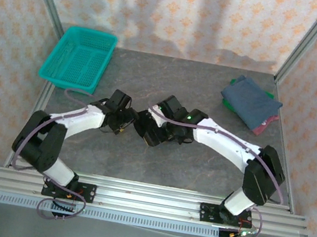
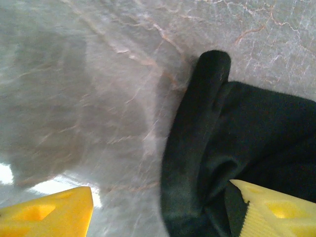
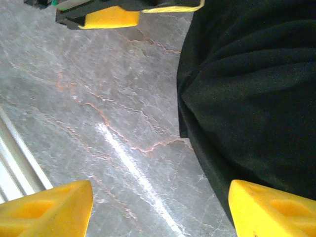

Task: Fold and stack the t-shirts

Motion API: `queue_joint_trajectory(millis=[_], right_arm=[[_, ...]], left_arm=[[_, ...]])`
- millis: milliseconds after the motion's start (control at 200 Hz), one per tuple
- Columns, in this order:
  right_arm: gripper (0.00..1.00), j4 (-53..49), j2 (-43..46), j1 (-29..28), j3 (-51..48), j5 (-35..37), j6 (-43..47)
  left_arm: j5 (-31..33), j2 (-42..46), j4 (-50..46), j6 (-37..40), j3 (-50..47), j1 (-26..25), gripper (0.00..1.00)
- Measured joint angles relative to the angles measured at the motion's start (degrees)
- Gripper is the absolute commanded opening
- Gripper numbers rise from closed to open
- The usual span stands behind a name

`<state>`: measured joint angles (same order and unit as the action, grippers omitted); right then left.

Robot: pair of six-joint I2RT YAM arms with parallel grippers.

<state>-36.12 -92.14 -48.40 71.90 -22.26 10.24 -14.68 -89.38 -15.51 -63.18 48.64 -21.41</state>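
The black t-shirt lies bunched at the middle of the table, between the two wrists. In the left wrist view its rolled edge lies between the yellow fingers of my left gripper, which stands open with the right finger resting over the cloth. My right gripper is open too, well above the table, and the black t-shirt reaches its right finger. A folded stack sits at the back right: a slate-blue t-shirt on top, with green and maroon edges under it.
A teal mesh basket stands at the back left corner. Metal frame posts and patterned walls close in the sides and back. A rail runs along the near edge. The left gripper's yellow finger shows at the top of the right wrist view.
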Motion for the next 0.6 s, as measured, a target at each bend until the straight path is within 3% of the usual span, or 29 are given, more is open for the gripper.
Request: queue_joint_trajectory(millis=[125, 280, 450, 555, 600], right_arm=[[0.63, 1.33, -1.27, 0.02, 0.0, 4.07, 1.16], [0.44, 4.57, -3.37, 0.02, 0.0, 10.29, 2.16], [0.23, 7.04, -4.94, 0.74, -0.13, 15.47, 1.46], [0.0, 8.35, -4.87, 2.62, -0.33, 16.7, 0.24], [0.0, 8.55, -4.76, 3.72, -0.33, 16.85, -0.9]], left_arm=[[0.02, -6.21, 2.56, -0.44, 3.37, 0.0, 0.62], [0.2, -11.23, 0.0, -1.66, 7.82, 0.11, 0.48], [1.16, -14.62, -8.02, -1.2, 12.72, 0.13, 0.25], [1.66, -15.82, -11.91, 0.0, 15.04, 0.13, 0.05], [1.62, -16.44, -12.2, 0.96, 16.02, 0.13, 0.0]])
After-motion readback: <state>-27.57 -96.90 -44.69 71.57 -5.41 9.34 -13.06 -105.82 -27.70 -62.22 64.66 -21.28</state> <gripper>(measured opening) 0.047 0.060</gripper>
